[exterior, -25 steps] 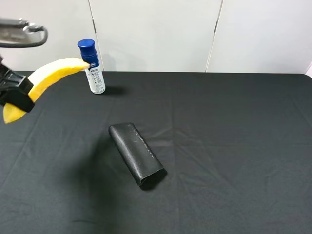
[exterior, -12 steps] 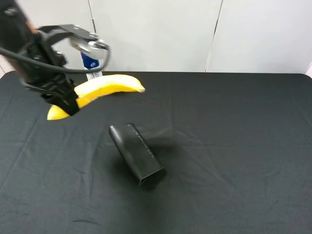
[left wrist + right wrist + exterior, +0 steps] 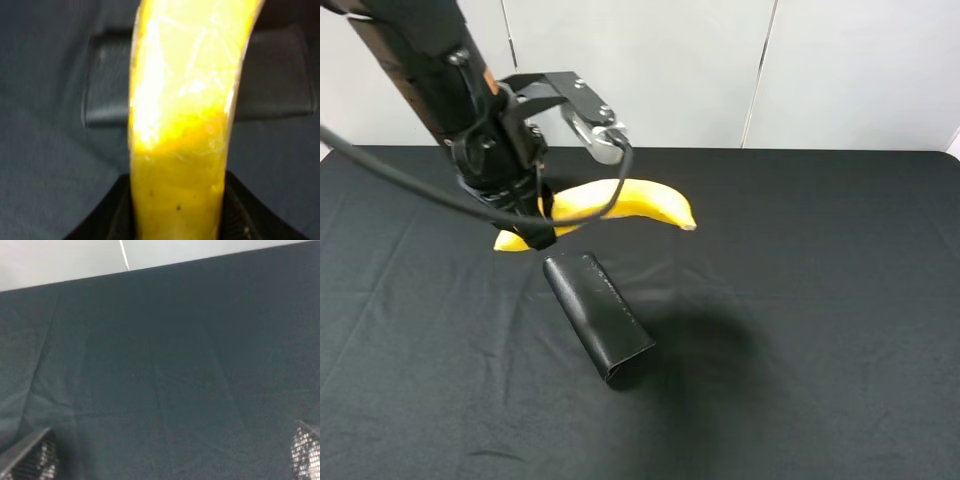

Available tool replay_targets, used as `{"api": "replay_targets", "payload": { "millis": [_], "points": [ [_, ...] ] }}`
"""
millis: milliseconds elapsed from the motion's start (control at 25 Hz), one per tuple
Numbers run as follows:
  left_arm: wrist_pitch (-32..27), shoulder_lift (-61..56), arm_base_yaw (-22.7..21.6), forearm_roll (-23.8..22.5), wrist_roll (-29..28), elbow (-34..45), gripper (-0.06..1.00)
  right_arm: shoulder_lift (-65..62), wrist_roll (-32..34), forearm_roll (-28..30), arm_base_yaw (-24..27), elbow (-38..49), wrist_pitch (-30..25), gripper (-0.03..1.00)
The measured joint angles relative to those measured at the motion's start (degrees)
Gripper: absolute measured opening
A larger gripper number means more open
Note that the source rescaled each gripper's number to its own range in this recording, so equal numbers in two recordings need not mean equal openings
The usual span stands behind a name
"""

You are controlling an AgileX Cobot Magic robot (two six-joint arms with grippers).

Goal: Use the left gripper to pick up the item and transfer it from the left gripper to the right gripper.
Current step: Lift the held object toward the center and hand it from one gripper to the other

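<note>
The yellow banana (image 3: 630, 200) hangs level in the air above the black table, gripped near its left end by my left gripper (image 3: 535, 225). The left wrist view shows the black jaws shut on both sides of the banana (image 3: 180, 125), with my left gripper (image 3: 177, 215) at its lower part. My right gripper (image 3: 167, 460) does not show in the exterior view. In the right wrist view its two fingertips (image 3: 30, 460) stand far apart with nothing between them, over bare black cloth.
A black oblong case (image 3: 598, 315) lies on the cloth just below and in front of the banana; it also shows behind the banana in the left wrist view (image 3: 107, 95). The left arm hides the bottle. White wall panels (image 3: 740, 70) stand behind the table.
My left arm has swung from the far left edge toward the table's middle, carrying the banana rightward and lower, now over the black case. The arm now covers the blue-capped bottle.
</note>
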State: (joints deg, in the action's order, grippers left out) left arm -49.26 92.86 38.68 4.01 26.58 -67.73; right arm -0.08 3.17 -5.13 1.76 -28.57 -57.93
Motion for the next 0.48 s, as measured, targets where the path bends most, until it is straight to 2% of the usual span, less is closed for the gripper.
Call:
{"api": "replay_targets", "payload": {
  "millis": [120, 280, 400, 480],
  "points": [
    [0.8, 0.0, 1.8, 0.0, 1.8, -0.1, 0.00, 4.3, 1.7, -2.8, 0.0, -0.8, 0.5, 1.00],
    [1.6, 0.0, 3.2, 0.0, 2.5, -0.1, 0.00, 15.3, 1.0, -13.0, 0.0, -1.7, 4.1, 1.00],
    [2.4, 0.0, 3.3, 0.0, 2.5, -0.1, 0.00, 24.3, -4.3, -22.3, 0.0, -1.7, 8.1, 1.00],
    [2.4, 0.0, 3.3, 0.0, 2.5, -0.1, 0.00, 30.8, -10.2, -28.7, 0.0, -1.8, 10.7, 1.00]
  ]
}}
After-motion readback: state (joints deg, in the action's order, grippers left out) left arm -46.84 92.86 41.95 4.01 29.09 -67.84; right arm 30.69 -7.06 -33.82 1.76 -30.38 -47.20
